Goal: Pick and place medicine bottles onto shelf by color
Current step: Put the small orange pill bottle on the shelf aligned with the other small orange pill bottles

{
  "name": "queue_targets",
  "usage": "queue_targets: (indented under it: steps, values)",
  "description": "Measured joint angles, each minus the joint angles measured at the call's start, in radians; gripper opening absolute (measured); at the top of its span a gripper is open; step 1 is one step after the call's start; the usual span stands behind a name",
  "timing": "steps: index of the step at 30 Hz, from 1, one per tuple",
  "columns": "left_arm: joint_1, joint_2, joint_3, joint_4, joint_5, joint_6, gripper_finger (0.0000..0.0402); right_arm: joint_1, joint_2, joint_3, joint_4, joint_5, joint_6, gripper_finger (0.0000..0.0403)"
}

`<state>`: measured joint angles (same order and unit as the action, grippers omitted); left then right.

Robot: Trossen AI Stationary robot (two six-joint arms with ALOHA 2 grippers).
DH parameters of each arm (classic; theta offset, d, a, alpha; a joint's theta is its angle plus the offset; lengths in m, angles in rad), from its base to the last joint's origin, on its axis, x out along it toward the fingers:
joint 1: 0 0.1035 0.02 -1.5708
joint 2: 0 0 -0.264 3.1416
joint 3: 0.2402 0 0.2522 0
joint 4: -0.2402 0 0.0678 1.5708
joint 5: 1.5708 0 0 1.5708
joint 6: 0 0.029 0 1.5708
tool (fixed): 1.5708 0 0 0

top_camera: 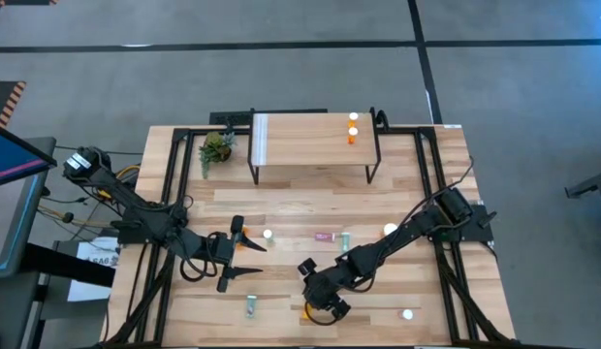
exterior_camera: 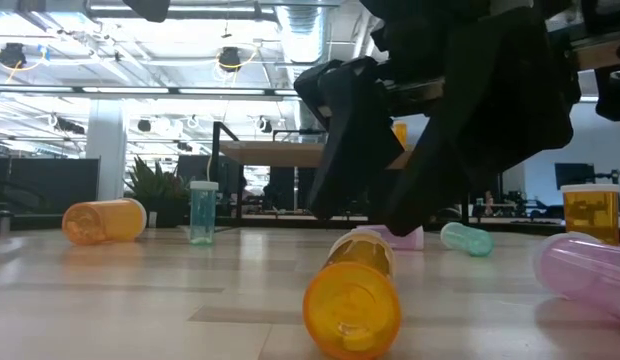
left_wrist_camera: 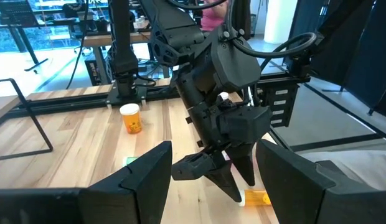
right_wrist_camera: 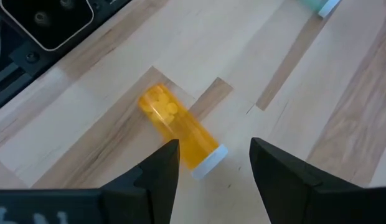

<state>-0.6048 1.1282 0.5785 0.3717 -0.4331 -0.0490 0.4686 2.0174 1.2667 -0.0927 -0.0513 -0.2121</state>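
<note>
right claw (right_wrist_camera: 210,163) hangs spread over a lying orange bottle (right_wrist_camera: 178,127) on the worktop (right_wrist_camera: 342,124). left claw (top_camera: 250,260) waits nearby, spread too

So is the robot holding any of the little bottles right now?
No, nothing is held. The right gripper hangs open just above a lying orange bottle, not gripping it. The left gripper is open and empty too.

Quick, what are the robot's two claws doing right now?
Left gripper: open, holding nothing, over the table.
Right gripper: open, holding nothing, just above a lying orange bottle.
</note>
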Motion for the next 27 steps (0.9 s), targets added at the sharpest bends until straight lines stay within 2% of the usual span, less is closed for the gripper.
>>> queue_targets:
  steps: [27]
  values:
    - [0.005,0.0,0.0,0.0,0.0,-0.002,0.0222,0.0,0.0,0.0,-0.004,0.012,-0.033,0.022]
